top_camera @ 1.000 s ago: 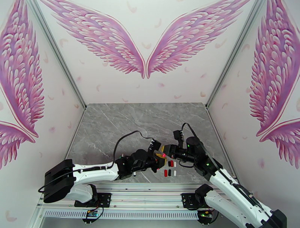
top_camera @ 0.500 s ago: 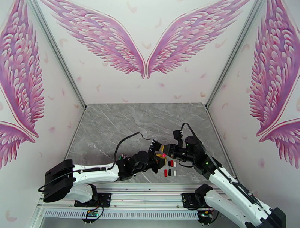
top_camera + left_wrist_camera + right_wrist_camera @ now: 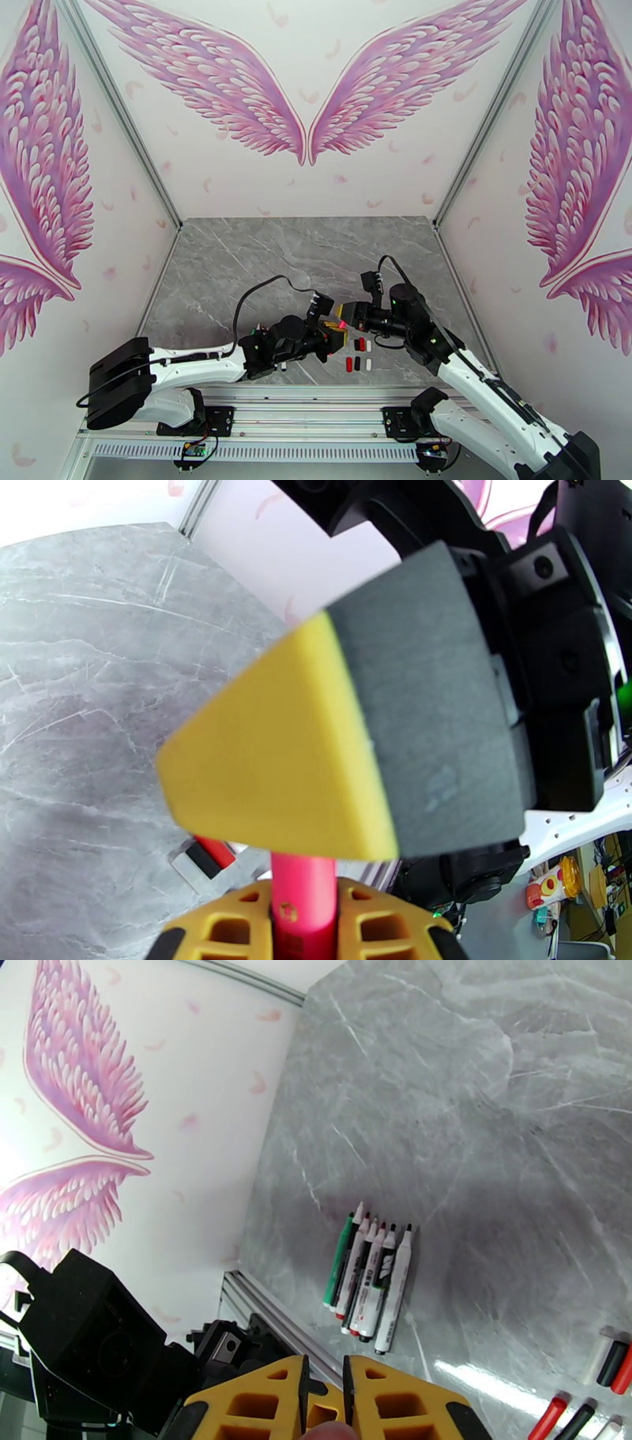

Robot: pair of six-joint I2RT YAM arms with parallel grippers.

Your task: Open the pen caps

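A row of pens (image 3: 367, 1276) lies side by side on the grey tabletop (image 3: 300, 253), near its near edge and left of where the arms meet. Their markings are too small to read.

The left tool (image 3: 339, 333) reaches in from the left. In its wrist view, its yellow fingers (image 3: 379, 930) are clamped on a red pen (image 3: 303, 890), which stands up between them. The lower part of the barrel is cut off by the frame.

The top of the red pen is hidden behind one broad yellow-and-grey finger (image 3: 332, 748) of the right tool (image 3: 345, 314), which meets the left tool from the far right. In the right wrist view, that tool's fingers are drawn nearly together. A pinkish sliver sits in the slit at the bottom edge, so the tool is closed on the pen's top end. Whether a cap sits there cannot be told.

The loose pen caps (image 3: 357, 363) lie on the tabletop just right of the tools and nearer. They are red, black and whitish, in two short rows. In the right wrist view some are cut off at the lower right corner, and in the left wrist view they are partly hidden under the big finger.
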